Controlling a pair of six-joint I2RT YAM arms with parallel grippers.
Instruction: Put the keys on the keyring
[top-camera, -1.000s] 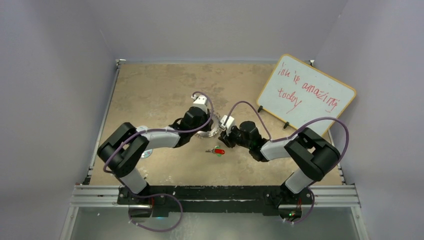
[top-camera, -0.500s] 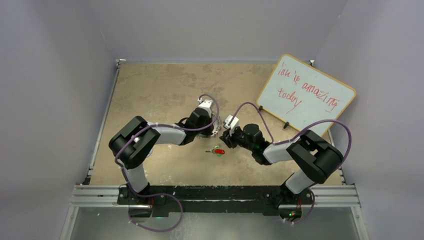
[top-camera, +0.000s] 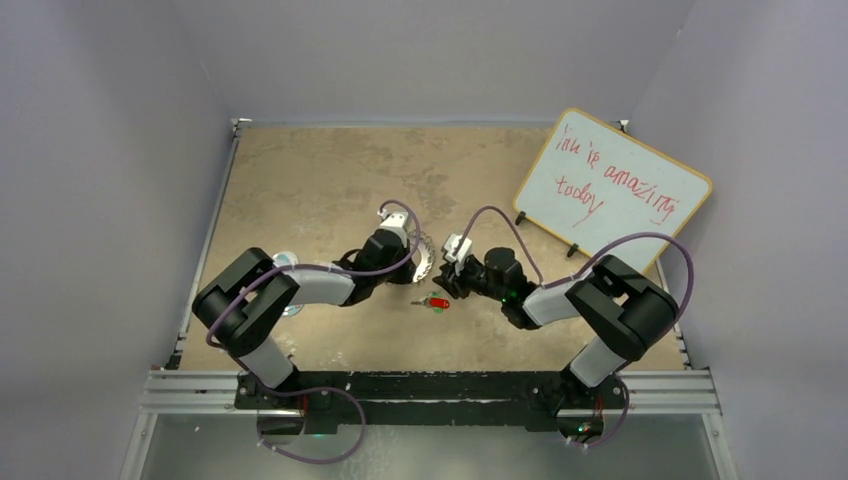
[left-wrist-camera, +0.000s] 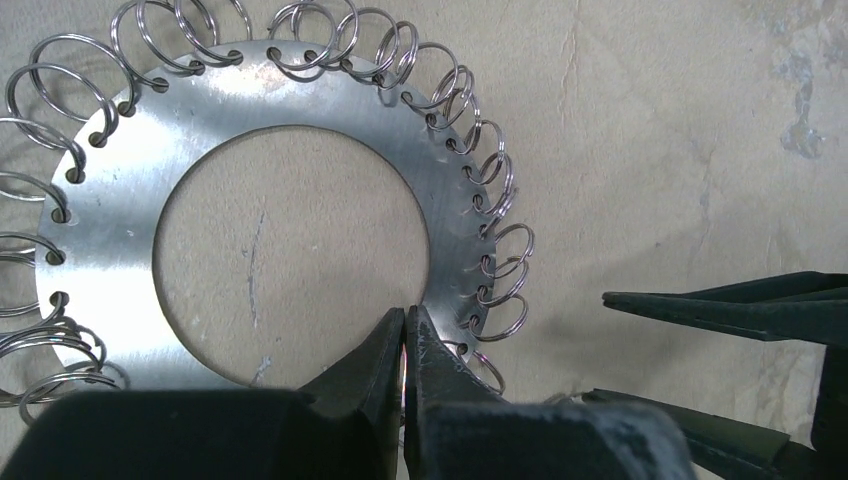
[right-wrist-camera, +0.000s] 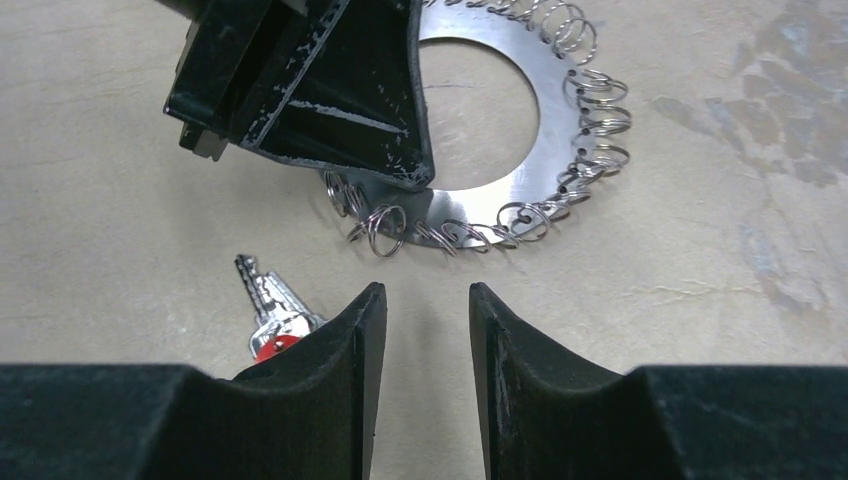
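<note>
Steel keyring (left-wrist-camera: 300, 95) lies flat on the table (left-wrist-camera: 660, 140), directly beneath the left gripper (left-wrist-camera: 405, 330). The left jaws are fully closed, tip against tip, and the tips bear on the flat band at the edge of the wide centre hole. No part of the ring sits between them. Judged from the left wrist view, the tips press on the band rather than pinch it.

Change over the last second: the left jaws have finished closing and the left arm has re-posed over the ring. The right gripper (right-wrist-camera: 427, 300) has widened its jaws slightly beside the keys (right-wrist-camera: 272, 300), which have not moved.

The right jaws stand partly open with only bare table between them. The fringe of wire loops (right-wrist-camera: 470, 232) lies just ahead of the jaw gap. The keys lie on the table just outside one finger of the right gripper, blades pointing away from it. That finger partly hides the red head. A green speck beside the red shows only in the top view.

Meaning for the task: neither key is held and none hangs on a loop. The ring is being dragged to the left, and the likely next step is for the right gripper to shift sideways over the keys and close on one. Small keys lying flat may slip from the tips.
</note>
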